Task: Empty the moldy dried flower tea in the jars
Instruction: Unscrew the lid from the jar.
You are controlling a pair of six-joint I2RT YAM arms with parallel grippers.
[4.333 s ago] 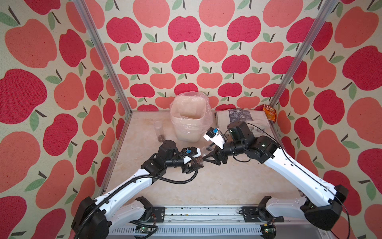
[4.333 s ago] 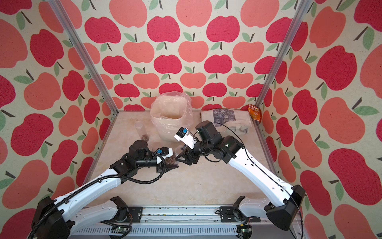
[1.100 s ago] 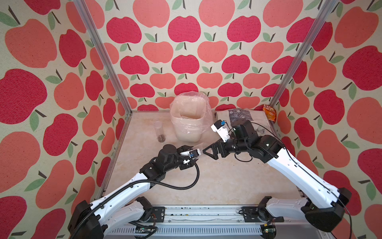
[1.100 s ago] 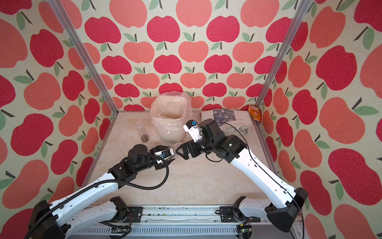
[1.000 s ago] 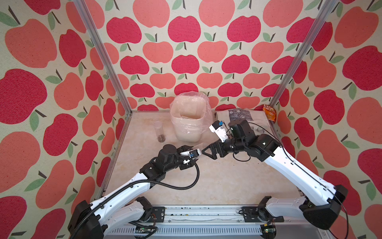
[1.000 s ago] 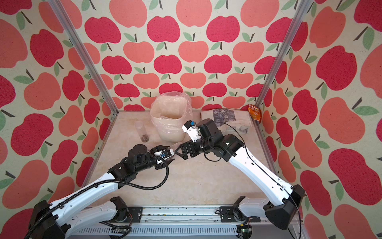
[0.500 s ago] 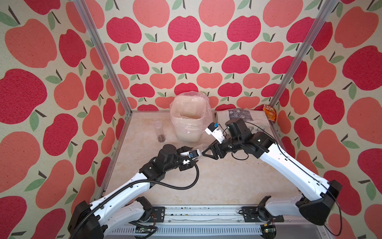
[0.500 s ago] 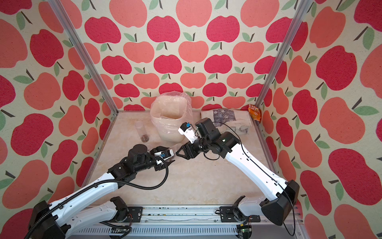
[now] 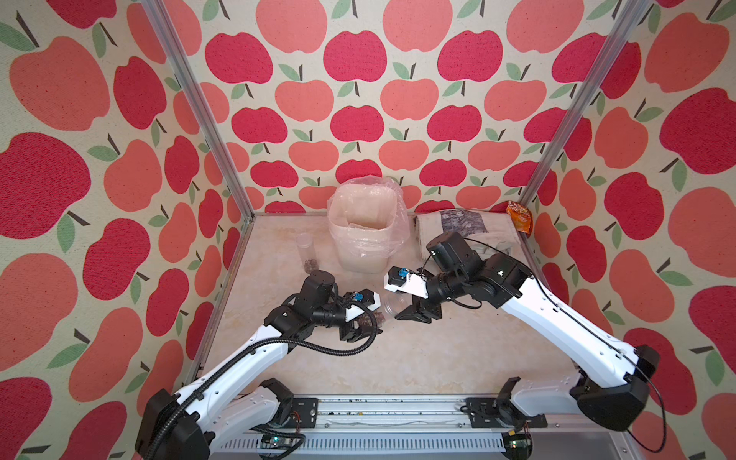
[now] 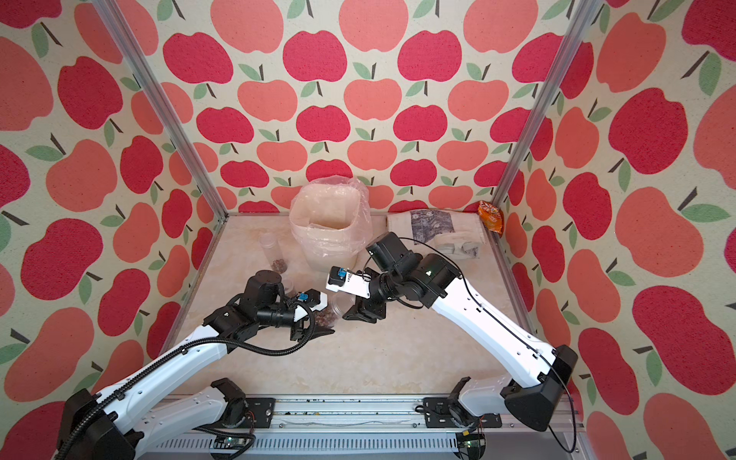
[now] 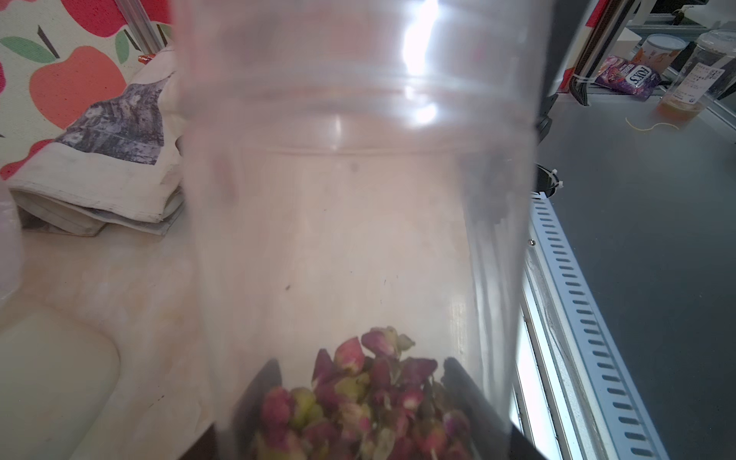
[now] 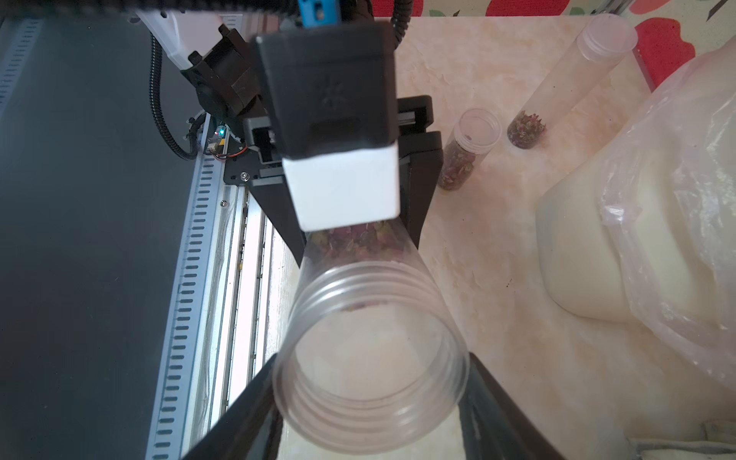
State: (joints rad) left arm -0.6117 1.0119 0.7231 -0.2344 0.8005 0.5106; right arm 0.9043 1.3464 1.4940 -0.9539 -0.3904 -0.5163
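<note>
Left claw (image 11: 358,382) grips the closed jar (image 12: 370,286) by its base, right claw (image 12: 370,370) pinches its lid; tipped open short of the bin (image 9: 360,255), tea (image 11: 378,402) could scatter across the bench (image 9: 438,358).

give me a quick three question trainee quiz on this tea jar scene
1. True or false: a lid covers the mouth of the jar that lies between the left gripper and the right gripper.
2. In that jar, the dried flower tea lies: A) at the left gripper's end B) at the right gripper's end C) evenly along the whole wall.
3. How many other jars stand on the table?

Key:
1. True. The mouth has a clear lid on.
2. A.
3. Two: a short jar and a tall jar.
</note>
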